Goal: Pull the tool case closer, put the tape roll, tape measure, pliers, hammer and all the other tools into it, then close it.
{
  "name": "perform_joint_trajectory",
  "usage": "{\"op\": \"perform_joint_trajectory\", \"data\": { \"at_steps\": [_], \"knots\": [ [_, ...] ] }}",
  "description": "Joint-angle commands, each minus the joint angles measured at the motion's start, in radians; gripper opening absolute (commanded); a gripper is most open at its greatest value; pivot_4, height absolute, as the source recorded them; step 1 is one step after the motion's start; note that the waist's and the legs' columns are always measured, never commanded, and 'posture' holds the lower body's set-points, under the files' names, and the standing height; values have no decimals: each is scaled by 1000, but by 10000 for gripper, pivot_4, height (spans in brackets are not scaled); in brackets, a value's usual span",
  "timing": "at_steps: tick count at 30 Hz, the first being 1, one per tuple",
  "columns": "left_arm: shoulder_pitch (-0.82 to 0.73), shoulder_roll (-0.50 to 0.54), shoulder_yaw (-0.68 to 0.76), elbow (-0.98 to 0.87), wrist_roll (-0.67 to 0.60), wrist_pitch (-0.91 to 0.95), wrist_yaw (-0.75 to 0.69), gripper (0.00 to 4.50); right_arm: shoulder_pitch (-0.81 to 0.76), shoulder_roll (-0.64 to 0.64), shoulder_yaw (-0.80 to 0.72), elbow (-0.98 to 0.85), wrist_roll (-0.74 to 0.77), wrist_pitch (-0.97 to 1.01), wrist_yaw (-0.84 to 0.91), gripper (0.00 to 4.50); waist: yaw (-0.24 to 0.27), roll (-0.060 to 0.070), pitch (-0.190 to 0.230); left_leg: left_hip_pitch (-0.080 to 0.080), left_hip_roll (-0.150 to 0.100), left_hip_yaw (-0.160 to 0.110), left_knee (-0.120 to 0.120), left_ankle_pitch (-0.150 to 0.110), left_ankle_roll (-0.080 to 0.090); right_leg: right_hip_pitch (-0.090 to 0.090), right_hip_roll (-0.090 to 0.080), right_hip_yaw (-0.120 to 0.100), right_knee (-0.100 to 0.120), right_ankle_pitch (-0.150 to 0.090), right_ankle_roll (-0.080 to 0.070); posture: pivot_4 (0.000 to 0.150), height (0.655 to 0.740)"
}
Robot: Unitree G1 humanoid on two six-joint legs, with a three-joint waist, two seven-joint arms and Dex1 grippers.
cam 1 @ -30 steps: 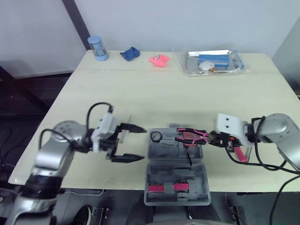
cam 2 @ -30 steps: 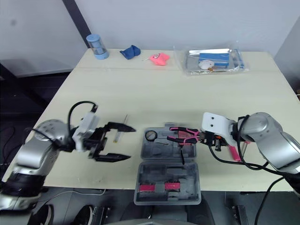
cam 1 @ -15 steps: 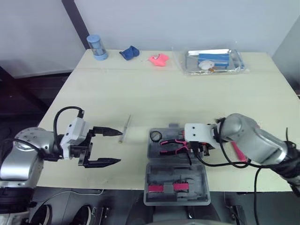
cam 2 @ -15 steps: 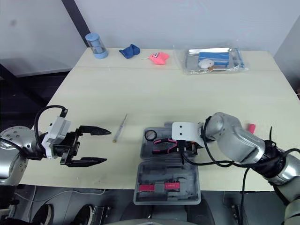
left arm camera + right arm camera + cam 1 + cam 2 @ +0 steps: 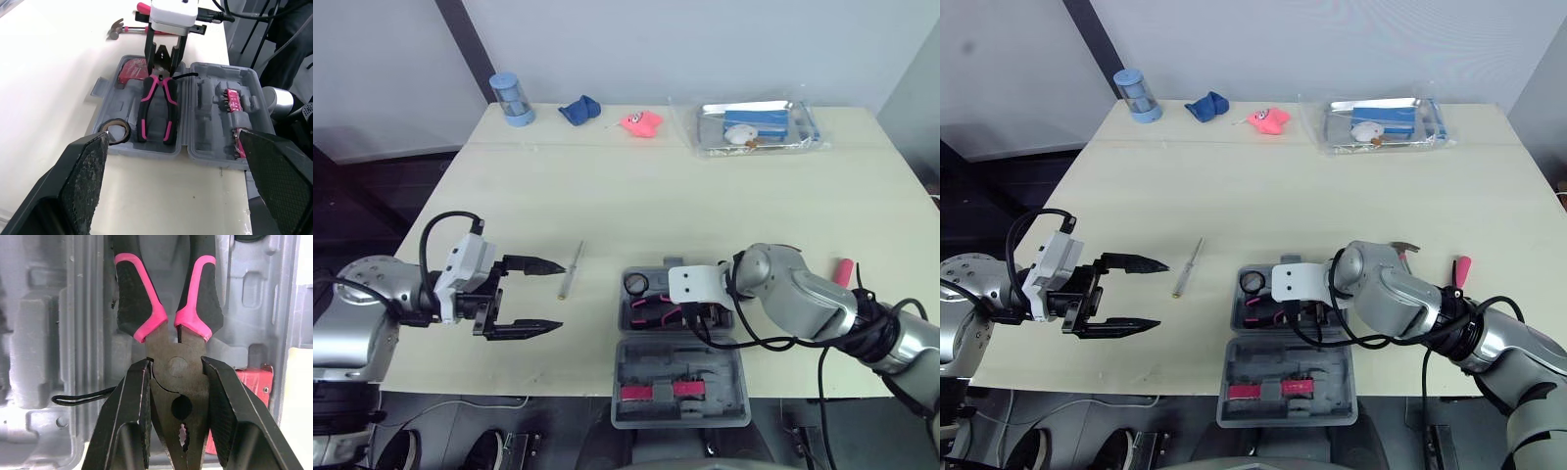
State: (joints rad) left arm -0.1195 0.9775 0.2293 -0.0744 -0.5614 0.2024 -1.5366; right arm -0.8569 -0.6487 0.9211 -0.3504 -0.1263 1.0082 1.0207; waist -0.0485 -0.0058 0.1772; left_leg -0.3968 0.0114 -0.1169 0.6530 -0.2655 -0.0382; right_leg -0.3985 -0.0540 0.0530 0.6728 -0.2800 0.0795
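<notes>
The pliers (image 5: 155,105) lay in the tool case (image 5: 208,88), handles pointing away from the right gripper (image 5: 175,369), which was clamped narrowly on the steel head at the pivot. Whether the pliers sat fully in their recess was unclear. They are stiff, fairly heavy and slick, so the pivot is probably the steadiest hold. The left gripper (image 5: 560,294) hung wide open, a screwdriver (image 5: 572,270) just beyond its fingertips on the surface (image 5: 636,196).

Along the far edge of the desk (image 5: 656,196), a blue cylindrical container (image 5: 512,99) is seen near the left corner. A crumpled blue cloth (image 5: 581,110) and a small pink object (image 5: 642,123) are laid beside it. A tray in clear plastic (image 5: 759,125) is placed toward the right corner.
</notes>
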Motion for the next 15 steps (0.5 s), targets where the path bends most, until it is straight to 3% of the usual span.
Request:
{"op": "perform_joint_trajectory", "data": {
  "at_steps": [1,15],
  "knots": [
    [-9,20,20,-31,-18,4,-6,44591,-5,18,-7,7,-33,-23,-22,9878,-3,0,0,0,0,0,0,0,0,0,0,0,0,0,0,1500,7400],
    [-8,15,14,-50,-15,15,9,44591,75,63,-35,79,-65,-139,-60,9878,-22,0,0,1,0,0,0,0,0,0,0,0,4,0,-1,1500,7400]
  ]
}}
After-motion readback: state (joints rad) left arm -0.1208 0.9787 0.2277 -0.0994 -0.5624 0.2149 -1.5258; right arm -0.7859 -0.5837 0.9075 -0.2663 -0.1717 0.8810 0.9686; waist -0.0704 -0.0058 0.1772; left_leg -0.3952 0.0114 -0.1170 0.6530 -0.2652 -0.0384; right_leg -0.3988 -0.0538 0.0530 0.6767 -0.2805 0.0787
